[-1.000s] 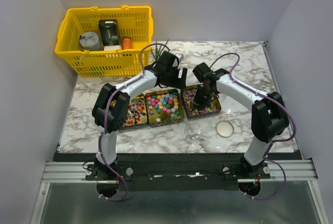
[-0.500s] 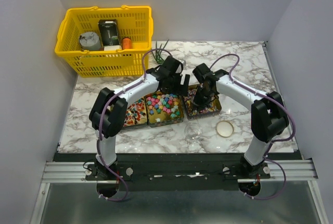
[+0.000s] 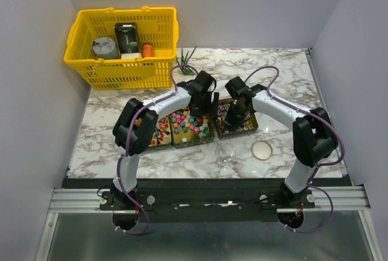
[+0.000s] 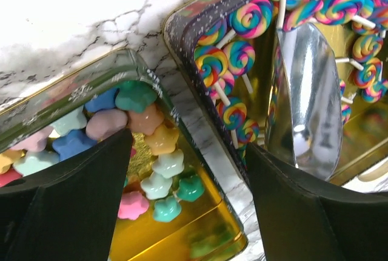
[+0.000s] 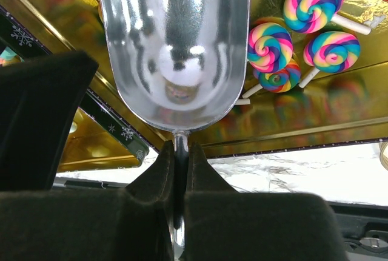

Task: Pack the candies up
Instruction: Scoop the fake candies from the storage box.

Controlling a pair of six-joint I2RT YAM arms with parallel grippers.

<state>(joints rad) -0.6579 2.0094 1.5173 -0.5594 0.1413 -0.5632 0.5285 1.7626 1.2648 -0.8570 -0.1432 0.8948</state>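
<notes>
The candies (image 3: 191, 121) fill three gold tins (image 3: 194, 144) side by side mid-bench: mixed sweets left, pastel stars in the middle, swirl lollipops right. The right gripper (image 5: 177, 149) is clamped on the handle of a silver scoop (image 5: 173, 42) lying in the right tin. The left gripper (image 4: 188, 145) hangs wide apart, holding nothing, over the middle and right tins' adjoining rims. The bench (image 3: 285, 79) is white, grey-veined marble, with a round lid (image 3: 262, 149) near its front and a yellow basket (image 3: 121, 76) at its back left. Plain pale walls (image 3: 242, 6) enclose it.

Left hand (image 3: 209, 104) has come nearer and slightly rightward, from the far edge of the middle tin (image 3: 189, 130) to the border with the right tin (image 3: 245, 128), uncovering more of the green plant (image 3: 185, 59).
</notes>
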